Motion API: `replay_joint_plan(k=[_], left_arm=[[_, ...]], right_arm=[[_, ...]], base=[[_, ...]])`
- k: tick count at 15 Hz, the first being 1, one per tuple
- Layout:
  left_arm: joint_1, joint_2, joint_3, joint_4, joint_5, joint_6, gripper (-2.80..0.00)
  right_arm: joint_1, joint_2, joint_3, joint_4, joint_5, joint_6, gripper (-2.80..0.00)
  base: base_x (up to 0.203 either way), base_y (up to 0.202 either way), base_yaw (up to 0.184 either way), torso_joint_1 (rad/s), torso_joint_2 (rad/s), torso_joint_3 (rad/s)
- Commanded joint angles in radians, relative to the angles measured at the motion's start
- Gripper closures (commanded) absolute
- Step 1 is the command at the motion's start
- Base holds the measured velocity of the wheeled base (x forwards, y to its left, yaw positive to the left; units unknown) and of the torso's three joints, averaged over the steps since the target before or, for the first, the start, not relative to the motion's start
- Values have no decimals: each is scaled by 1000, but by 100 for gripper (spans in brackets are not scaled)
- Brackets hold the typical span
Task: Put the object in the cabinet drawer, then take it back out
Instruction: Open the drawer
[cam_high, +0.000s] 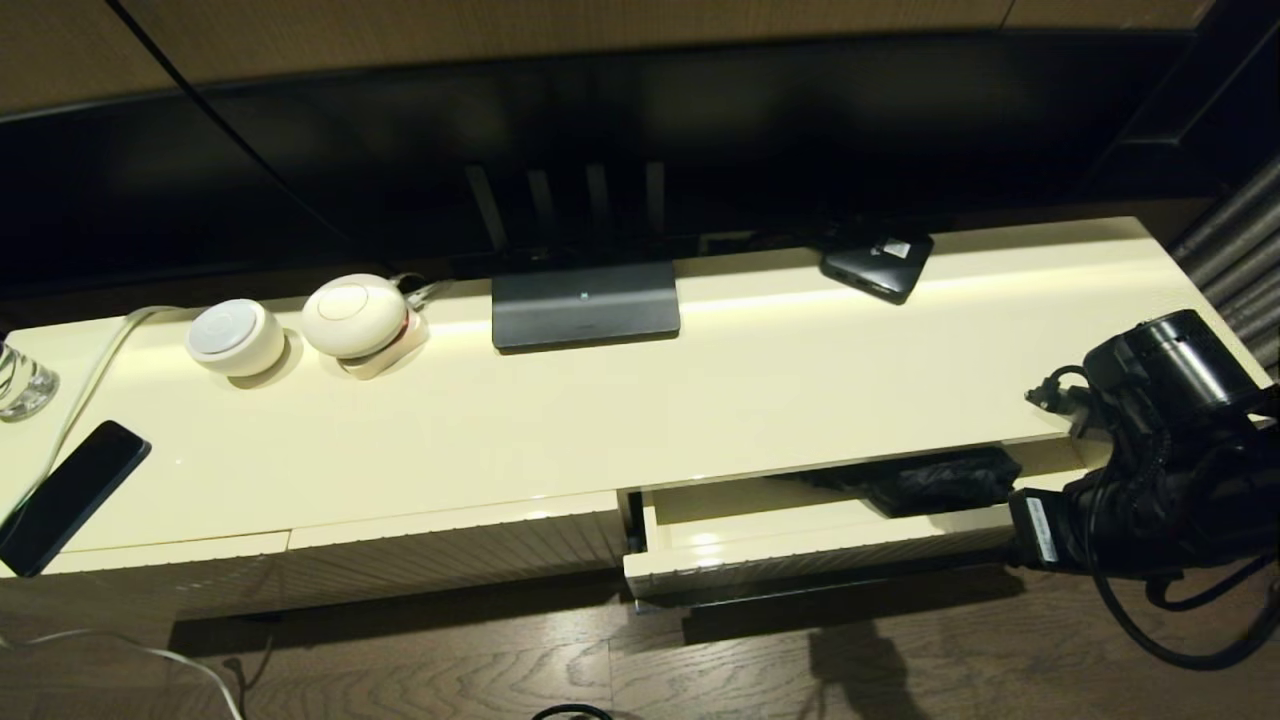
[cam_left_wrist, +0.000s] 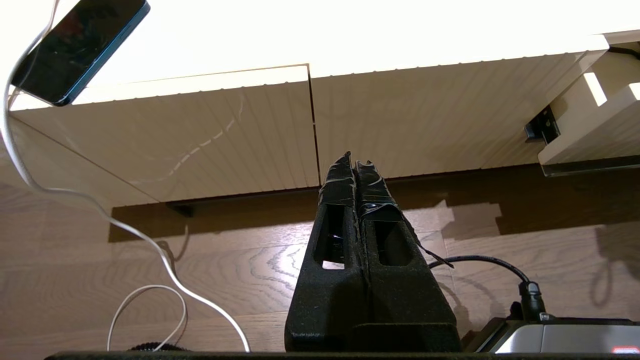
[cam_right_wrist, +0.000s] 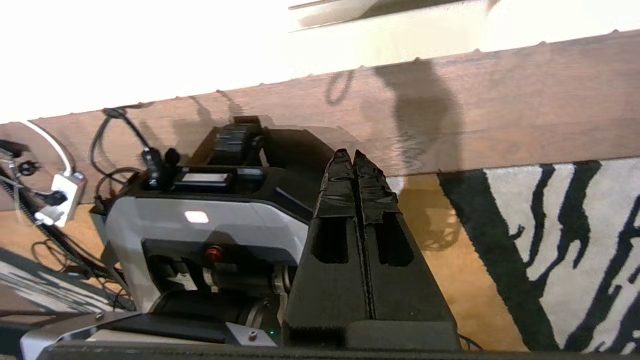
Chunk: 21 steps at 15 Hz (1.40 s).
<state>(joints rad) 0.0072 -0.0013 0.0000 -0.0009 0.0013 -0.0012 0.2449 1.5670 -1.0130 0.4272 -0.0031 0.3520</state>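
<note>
The black folding umbrella (cam_high: 932, 481) lies bunched in the right part of the cabinet drawer (cam_high: 815, 562). The drawer stands pulled partly out under the cream top, and its smooth inside (cam_high: 720, 512) shows to the left of the umbrella. The drawer's corner (cam_left_wrist: 590, 145) also appears in the left wrist view. My right arm (cam_high: 1150, 470) hangs just right of the drawer. Its gripper (cam_right_wrist: 352, 155) is shut on nothing and points down over the floor, apart from the umbrella. My left gripper (cam_left_wrist: 354, 162) is shut and empty, low before the closed ribbed front panels (cam_left_wrist: 210, 140).
On the cabinet top (cam_high: 640, 400) sit a dark phone (cam_high: 70, 495), two white round devices (cam_high: 237, 337), a dark flat router (cam_high: 585, 305), a black box with white label (cam_high: 878, 262) and a glass (cam_high: 20, 380). A white cable (cam_left_wrist: 165, 260) trails on the floor. A zebra rug (cam_right_wrist: 575, 240) and my base (cam_right_wrist: 200, 225) lie below.
</note>
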Motion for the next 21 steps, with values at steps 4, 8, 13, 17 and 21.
replay_joint_plan(k=[4, 8, 13, 17, 21], left_arm=[[0, 1, 3, -1, 0, 0, 0], [0, 1, 3, 0, 0, 0, 0], [0, 1, 3, -1, 0, 0, 0], [0, 1, 3, 1, 0, 0, 0], [0, 1, 3, -1, 0, 0, 0]], right_arm=[[-6, 50, 4, -73, -43, 2, 0], [-7, 41, 5, -74, -43, 2, 0], [-4, -3, 13, -65, -36, -2, 0], [-6, 11, 7, -76, -41, 1, 0], [-14, 48, 6, -157, -45, 0, 0]], base=[[0, 0, 0, 0, 0, 0], [0, 0, 0, 0, 0, 0], [0, 0, 0, 0, 0, 0], [0, 0, 0, 0, 0, 0], [0, 0, 0, 0, 0, 0]])
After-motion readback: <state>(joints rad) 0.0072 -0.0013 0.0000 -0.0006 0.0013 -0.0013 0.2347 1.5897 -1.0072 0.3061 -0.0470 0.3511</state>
